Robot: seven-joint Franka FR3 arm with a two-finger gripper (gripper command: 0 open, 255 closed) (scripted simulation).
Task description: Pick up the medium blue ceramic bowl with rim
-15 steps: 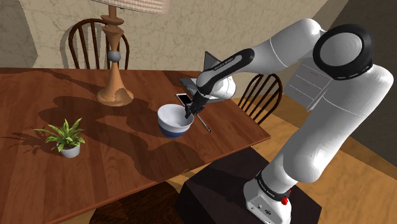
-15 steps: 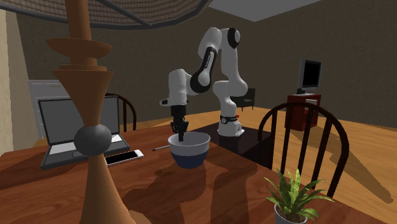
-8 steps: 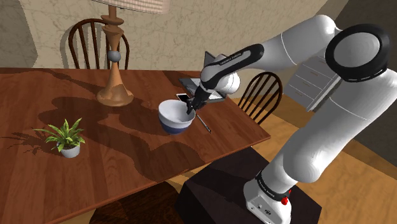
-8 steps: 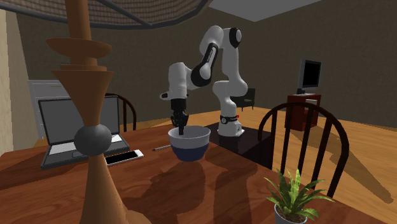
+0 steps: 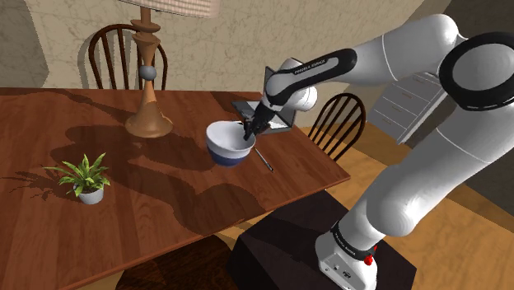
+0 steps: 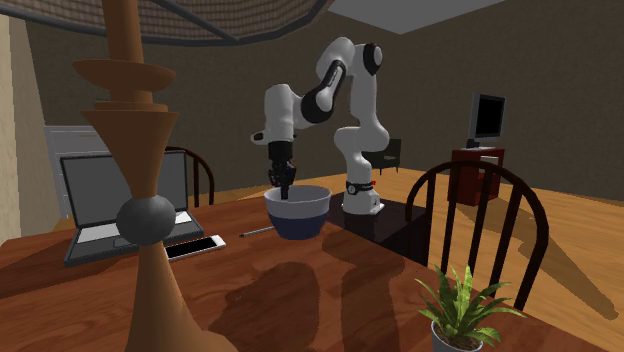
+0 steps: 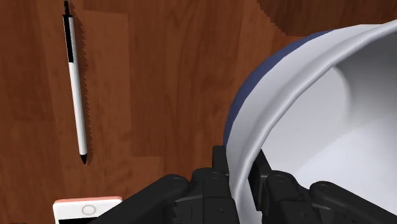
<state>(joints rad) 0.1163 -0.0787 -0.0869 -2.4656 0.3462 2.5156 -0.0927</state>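
Showing, L to R in the shoulder view: a small potted plant [image 5: 82,178] on the wooden table [image 5: 49,107]; a turned lamp base [image 5: 148,111] farther back; then the bowl [image 5: 230,142], white inside and blue outside, near the table's R end. The black gripper [image 5: 251,128] comes down on the bowl's R rim from the white arm, whose stand [image 5: 321,247] sits at lower R.

Wrist view: the two fingers [image 7: 219,167] are clamped on the bowl's wall, one pad outside on the blue and one inside on the white, with the rim rising between them. A pen [image 7: 75,83] and the corner of a phone [image 7: 86,209] lie on the wood beside the gripper, both apart from the bowl.

Second ext. view, L to R: open laptop [image 6: 110,205], phone, pen, then the gripped bowl. The bowl appears to hang clear of the tabletop, with its shadow lying separately below, though contact underneath can't be checked. The bowl sits roughly level.
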